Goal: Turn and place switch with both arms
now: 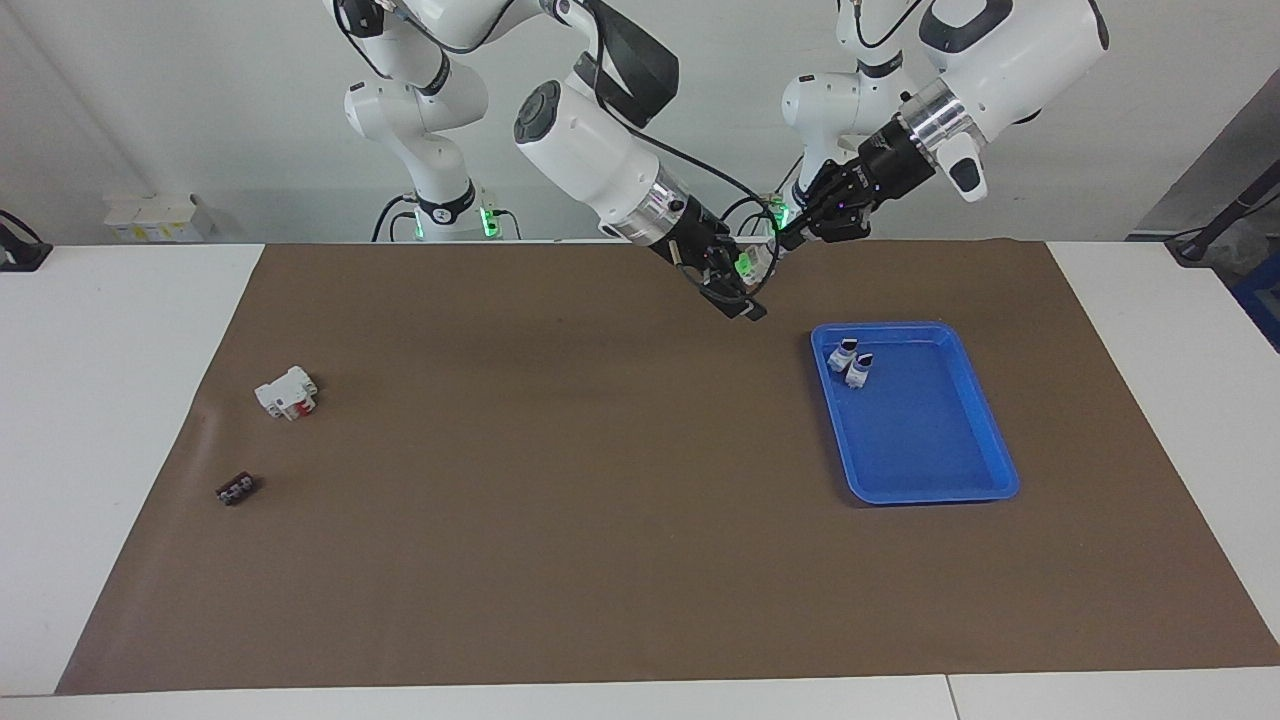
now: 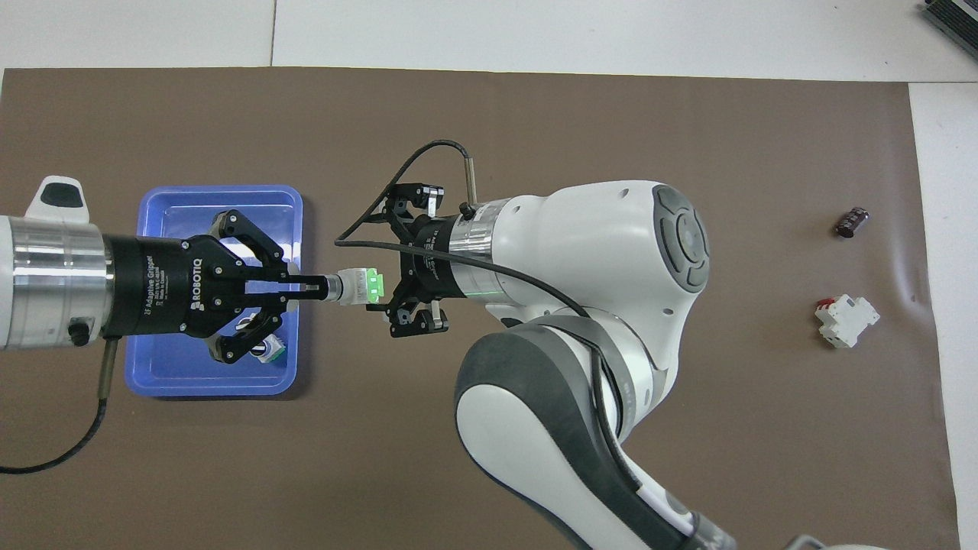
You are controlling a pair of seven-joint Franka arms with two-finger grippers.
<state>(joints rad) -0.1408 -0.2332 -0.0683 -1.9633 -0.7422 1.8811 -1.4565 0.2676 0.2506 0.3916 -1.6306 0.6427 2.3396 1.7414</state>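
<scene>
Two white jointed arms with dark grey joint covers and polished silver wrist rings are seen. A black two-finger left gripper is marked "ROBOTIQ" in white letters. The right gripper is also black. Black cables are looped beside both wrists, and green lights are seen at the bases.

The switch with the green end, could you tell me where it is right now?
The switch is in the air between the left end effector and right end effector, beside the blue tray.
</scene>
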